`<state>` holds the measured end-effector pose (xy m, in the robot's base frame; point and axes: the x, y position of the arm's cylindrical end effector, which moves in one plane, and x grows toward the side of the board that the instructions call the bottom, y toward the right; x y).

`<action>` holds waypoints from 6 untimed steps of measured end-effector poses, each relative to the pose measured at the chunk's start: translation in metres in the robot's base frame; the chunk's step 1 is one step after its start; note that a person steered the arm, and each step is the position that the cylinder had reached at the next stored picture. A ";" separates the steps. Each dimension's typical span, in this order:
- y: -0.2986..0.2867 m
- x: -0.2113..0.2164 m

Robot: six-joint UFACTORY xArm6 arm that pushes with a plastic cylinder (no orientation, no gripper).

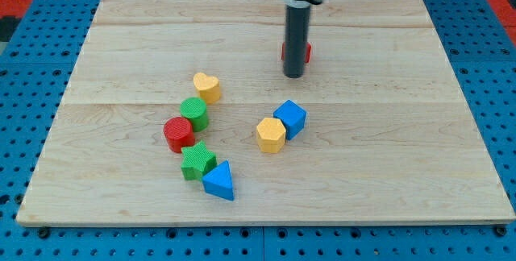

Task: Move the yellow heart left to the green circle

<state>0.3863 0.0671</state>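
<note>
Judging from the layout, the task looked barely begun. The yellow heart point(207, 87) sat just above the green circle point(194, 112), touching or nearly so, but not on its left. My tip point(293, 76) stood well apart to the view's right, beside a half-hidden red block point(305, 51). Being a bare rod, the tool grasped nothing. The push around to the circle's left side remained, on the wooden surface point(387, 148).

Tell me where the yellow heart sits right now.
The yellow heart lies left of the board's centre, just above and right of the green circle, almost touching it. My tip is well off to the view's right.
</note>
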 end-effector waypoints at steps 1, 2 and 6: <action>-0.001 -0.038; -0.002 -0.064; -0.059 0.022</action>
<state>0.4083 0.0077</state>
